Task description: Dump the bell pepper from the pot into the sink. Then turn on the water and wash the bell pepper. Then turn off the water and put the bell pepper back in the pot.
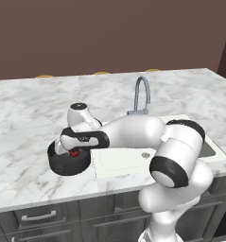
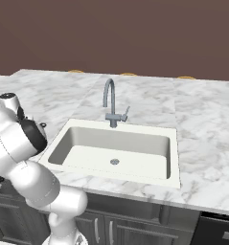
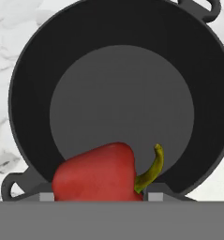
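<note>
In the hand view the red bell pepper (image 3: 94, 173) with its green stem sits between my fingertips, just above the black pot (image 3: 123, 93), whose dark grey inside holds nothing. My gripper (image 3: 100, 197) is shut on the pepper. From the left base view, the gripper (image 1: 74, 152) hangs over the pot (image 1: 62, 165) with the bell pepper (image 1: 75, 152) showing as a small red spot under the hand. The pot stands on the marble counter just left of the white sink (image 1: 119, 160).
A curved grey faucet (image 2: 109, 103) with a side lever stands behind the sink (image 2: 116, 139), whose round drain (image 2: 115, 161) lies mid-basin. Marble counter (image 2: 207, 124) spreads on both sides. My arm's elbow covers the sink's right part in the left base view.
</note>
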Available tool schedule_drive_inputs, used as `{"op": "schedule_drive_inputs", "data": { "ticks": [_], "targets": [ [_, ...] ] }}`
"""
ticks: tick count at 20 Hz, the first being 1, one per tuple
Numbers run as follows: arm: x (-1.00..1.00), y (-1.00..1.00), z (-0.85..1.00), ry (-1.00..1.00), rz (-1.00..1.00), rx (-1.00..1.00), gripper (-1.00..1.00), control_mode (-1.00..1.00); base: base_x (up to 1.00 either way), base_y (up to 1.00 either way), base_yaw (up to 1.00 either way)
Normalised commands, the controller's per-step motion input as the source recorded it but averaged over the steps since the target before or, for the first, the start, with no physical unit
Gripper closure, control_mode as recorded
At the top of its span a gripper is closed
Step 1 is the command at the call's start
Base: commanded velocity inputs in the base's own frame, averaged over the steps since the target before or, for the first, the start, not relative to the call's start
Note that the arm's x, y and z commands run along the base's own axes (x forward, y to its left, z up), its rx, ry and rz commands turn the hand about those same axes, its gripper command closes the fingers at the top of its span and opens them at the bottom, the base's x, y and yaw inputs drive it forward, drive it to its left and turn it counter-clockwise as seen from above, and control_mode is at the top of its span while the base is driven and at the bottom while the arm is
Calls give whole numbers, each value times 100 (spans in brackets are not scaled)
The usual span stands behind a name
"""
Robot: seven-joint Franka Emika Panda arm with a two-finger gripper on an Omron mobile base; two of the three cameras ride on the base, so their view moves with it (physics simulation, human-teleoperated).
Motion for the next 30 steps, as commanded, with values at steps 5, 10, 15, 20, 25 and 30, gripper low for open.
{"op": "schedule_drive_inputs", "data": {
  "ticks": [5,10,15,20,25,30],
  "targets": [
    [0,1,-14,0,0,-5,-100,-100,0,0,0],
    [7,1,-7,0,0,-2,-100,-100,0,0,0],
    [5,0,0,0,0,0,-100,-100,0,0,0],
    [0,0,5,0,0,0,-100,-100,0,0,0],
    [-21,-3,59,0,0,0,-100,-100,0,0,0],
    [-30,-24,74,0,0,0,-100,-100,0,0,0]
  ]
}}
